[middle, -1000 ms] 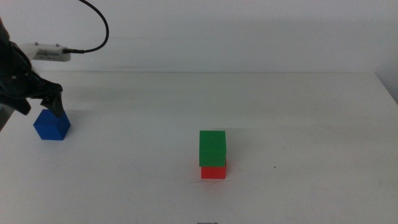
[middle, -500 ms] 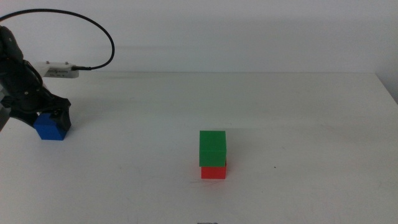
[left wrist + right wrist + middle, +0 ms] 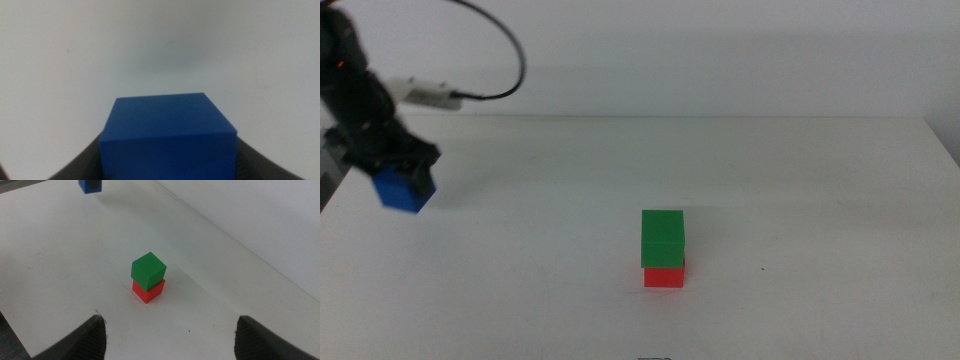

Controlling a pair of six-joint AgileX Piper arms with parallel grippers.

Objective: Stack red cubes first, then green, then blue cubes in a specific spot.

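The green cube (image 3: 663,237) sits on top of the red cube (image 3: 663,277) on the white table near the middle; both also show in the right wrist view, green (image 3: 148,269) over red (image 3: 148,291). My left gripper (image 3: 400,178) at the far left is shut on the blue cube (image 3: 404,189) and holds it a little above the table. The blue cube fills the left wrist view (image 3: 167,135) between the jaws. It also shows in the right wrist view (image 3: 90,185). My right gripper (image 3: 170,335) is open and empty, high above the near side of the table, out of the middle view.
The white table (image 3: 800,200) ends at a right edge (image 3: 942,140) and a far edge against the pale wall. A black cable (image 3: 500,60) loops from the left arm above the table's far left.
My left gripper closed on the blue cube and has lifted it off the table, moving slightly right. The green and red stack has not moved.
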